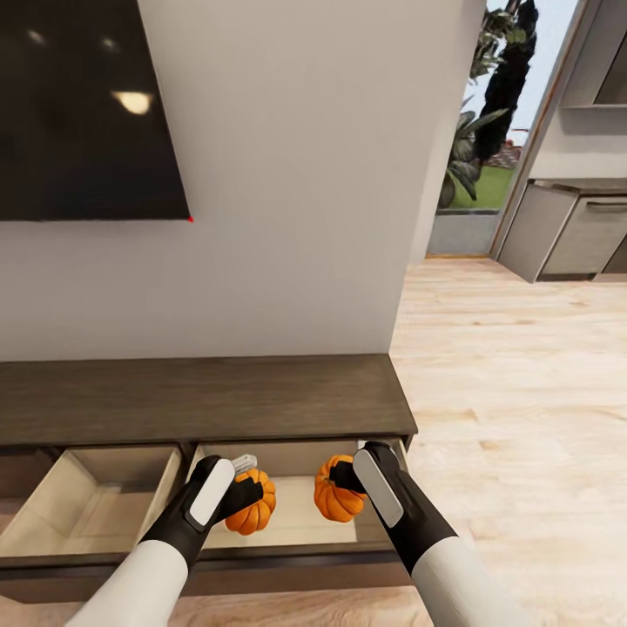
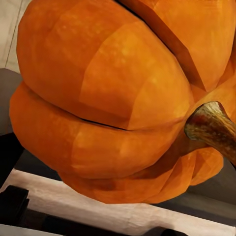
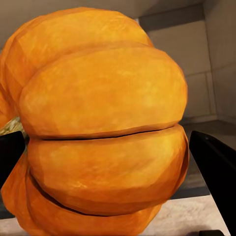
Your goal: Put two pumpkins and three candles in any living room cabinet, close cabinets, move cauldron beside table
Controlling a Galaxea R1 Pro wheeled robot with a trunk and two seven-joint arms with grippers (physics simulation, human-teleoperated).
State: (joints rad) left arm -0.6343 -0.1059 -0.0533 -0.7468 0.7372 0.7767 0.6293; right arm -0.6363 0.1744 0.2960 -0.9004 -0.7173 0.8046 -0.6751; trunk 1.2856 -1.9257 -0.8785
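while the head view is showing both arms reaching over two open drawers of the low dark-brown wooden cabinet (image 1: 200,399), each wrist view is crowding in on one pumpkin's glossy ribbed skin. two pumpkins are showing: the left claw (image 1: 242,498) is pinching the left pumpkin (image 1: 254,503), its rough brown stem (image 2: 212,127) lying sideways in the left wrist view; the right claw (image 1: 347,479) is pinching the right pumpkin (image 1: 335,496), black fingers (image 3: 216,169) flanking it. both are hanging over the right-hand drawer (image 1: 296,518), its pale boxy interior lying beneath the claws.
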